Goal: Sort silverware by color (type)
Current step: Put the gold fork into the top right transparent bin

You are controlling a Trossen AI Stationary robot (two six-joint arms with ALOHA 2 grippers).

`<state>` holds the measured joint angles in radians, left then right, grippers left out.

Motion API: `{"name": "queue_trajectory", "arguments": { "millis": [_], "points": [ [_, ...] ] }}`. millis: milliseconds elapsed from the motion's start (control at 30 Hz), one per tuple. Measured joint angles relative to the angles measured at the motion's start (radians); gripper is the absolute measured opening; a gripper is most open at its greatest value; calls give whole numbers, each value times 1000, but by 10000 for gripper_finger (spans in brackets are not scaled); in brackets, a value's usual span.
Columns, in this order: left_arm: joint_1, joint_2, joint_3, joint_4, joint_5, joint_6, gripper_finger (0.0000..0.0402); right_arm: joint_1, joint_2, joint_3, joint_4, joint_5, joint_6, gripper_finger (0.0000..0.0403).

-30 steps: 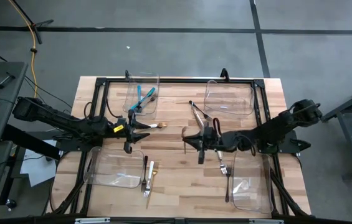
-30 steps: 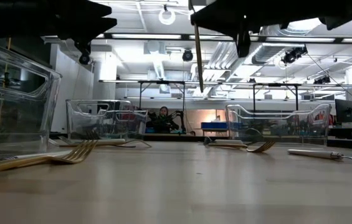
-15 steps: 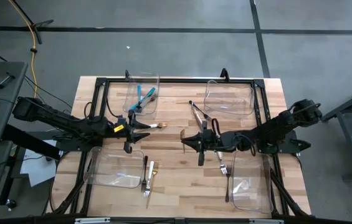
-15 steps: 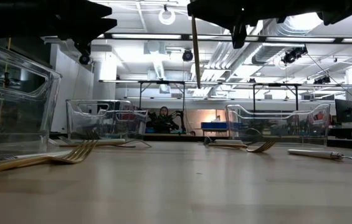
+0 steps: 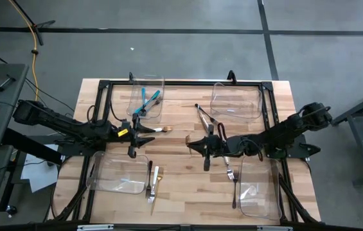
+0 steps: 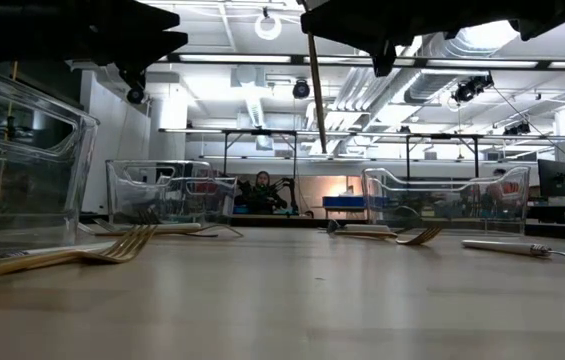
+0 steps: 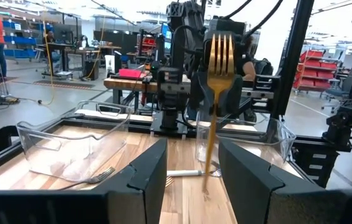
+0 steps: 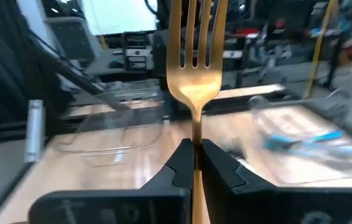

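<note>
- The right gripper [image 8: 194,163] is pinched shut on the slim handle of a gold metal fork [image 8: 194,74], whose tines point up past the fingertips in the right wrist view.
- In the low view this gold fork's handle [image 6: 316,85] hangs clear above the light wooden slatted table [image 6: 292,300], not touching it.
- From above, the right gripper [image 5: 194,144] sits near the table's middle, reaching in from the right side.
- The left gripper [image 5: 150,136] hovers left of centre with its two dark fingers [image 7: 143,171] parted and nothing between them; it faces the held fork [image 7: 216,81].
- A clear rectangular plastic bin at the back left [image 5: 136,90] holds teal-handled utensils [image 5: 148,101].
- A second gold fork [image 5: 155,183] lies on the wood beside a dark steel utensil [image 5: 150,174], just right of the clear front-left bin [image 5: 101,168].
- A white-handled piece [image 5: 160,130] lies close to the left gripper.
- Dark steel pieces [image 5: 203,115] lie on the wood behind the right arm, near the clear back-right bin [image 5: 218,93].
- A fork [image 5: 230,171] rests beside the clear front-right bin [image 5: 275,192].
</note>
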<state>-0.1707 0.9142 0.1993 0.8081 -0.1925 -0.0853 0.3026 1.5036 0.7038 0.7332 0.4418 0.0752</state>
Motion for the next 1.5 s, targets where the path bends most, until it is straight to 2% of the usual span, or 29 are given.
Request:
{"name": "queue_trajectory", "arguments": {
  "millis": [100,167,300,400,500,600,667,867,933,1100,1267,1500],
  "points": [
    [0,0,0,2,0,0,136,-27,-2,71,-65,43,-106,5],
    [0,0,0,2,0,0,136,-55,-5,152,-183,76,-167,5],
    [0,0,0,0,0,0,136,-120,-5,393,-601,169,-230,7],
    [0,0,0,-2,0,0,136,-184,0,573,-968,279,-164,5],
    [0,0,0,-4,0,0,136,-261,0,695,-1275,362,-69,5],
    [0,0,0,-4,0,-15,136,-360,0,752,-1509,386,34,5],
    [0,0,0,-3,0,-31,136,-435,0,755,-1595,363,83,5],
    [0,0,0,-3,0,-35,136,-638,0,649,-1652,107,134,5],
    [0,0,0,-3,0,-35,136,-682,0,598,-1652,55,136,5],
    [0,0,0,-3,-1,-7,136,-759,0,471,-1638,37,127,5],
    [0,0,0,-3,-1,1,136,-814,0,339,-1589,-39,127,5],
    [0,0,0,-3,-1,15,136,-849,0,232,-1507,-74,130,5]
  ]
}}
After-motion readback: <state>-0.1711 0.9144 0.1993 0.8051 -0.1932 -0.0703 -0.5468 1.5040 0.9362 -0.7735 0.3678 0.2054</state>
